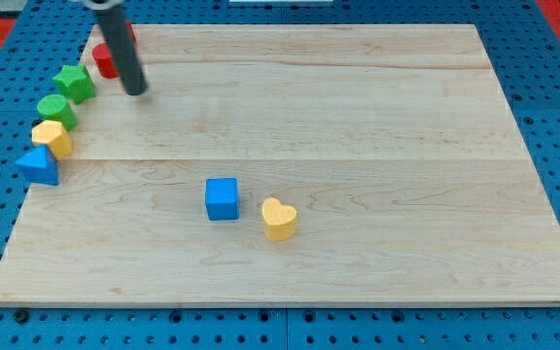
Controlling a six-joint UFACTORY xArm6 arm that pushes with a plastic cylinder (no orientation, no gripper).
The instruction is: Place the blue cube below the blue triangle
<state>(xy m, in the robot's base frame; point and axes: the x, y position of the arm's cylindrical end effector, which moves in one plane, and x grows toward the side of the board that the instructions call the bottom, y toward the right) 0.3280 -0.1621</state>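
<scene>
The blue cube (222,198) sits on the wooden board (358,117) a little left of centre, low in the view. The blue triangle (39,165) lies at the board's left edge, well to the left of the cube and slightly higher. My tip (137,90) is near the top left, far above and to the left of the cube, touching no block. The rod leans up to the view's top left and partly hides a red block (105,60) behind it.
A yellow heart (279,219) lies just right of the blue cube. Along the left edge, above the triangle, stand a yellow block (52,137), a green round block (56,110) and a green star (74,83). Blue pegboard (552,117) surrounds the board.
</scene>
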